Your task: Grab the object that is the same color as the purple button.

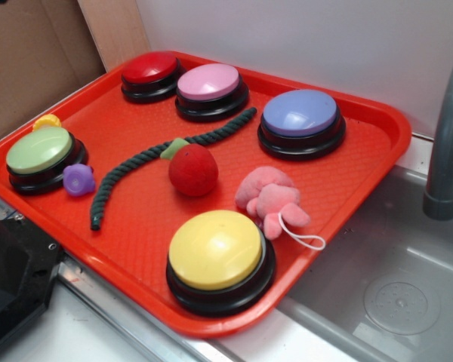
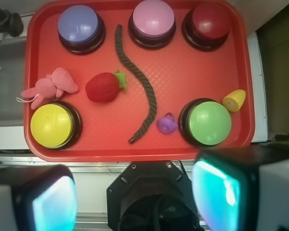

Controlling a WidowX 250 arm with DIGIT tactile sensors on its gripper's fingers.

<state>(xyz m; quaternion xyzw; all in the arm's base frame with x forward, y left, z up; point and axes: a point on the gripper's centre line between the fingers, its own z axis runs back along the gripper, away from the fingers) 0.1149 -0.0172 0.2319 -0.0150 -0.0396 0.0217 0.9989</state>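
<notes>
The gripper (image 2: 130,202) hangs high above the near edge of the red tray (image 2: 241,72), its jaws spread wide and pinching nothing; the two fingers (image 2: 216,192) frame the bottom of the wrist view with open air between them. Just ahead of them on the tray lies the object (image 2: 167,124), a tiny glossy purple toy with small bumps, resting just beside the green button (image 2: 209,122), seemingly touching its black base, with the end of the dark green rope (image 2: 144,96) near its other side. In the exterior view the object (image 1: 78,179) sits at the green button's front. It looks light, hard and slick, so it will likely skid or pop out of a loose pinch; the best hold is probably across its rounded middle, with the fingers set so neither lands on the button's base or the rope. Farther out sit a small yellow toy (image 2: 234,100), a red plush strawberry (image 2: 103,87), a pink plush (image 2: 50,86) and a yellow button (image 2: 52,125), and at the far corner stands the purple button (image 2: 78,25), well apart from the object
</notes>
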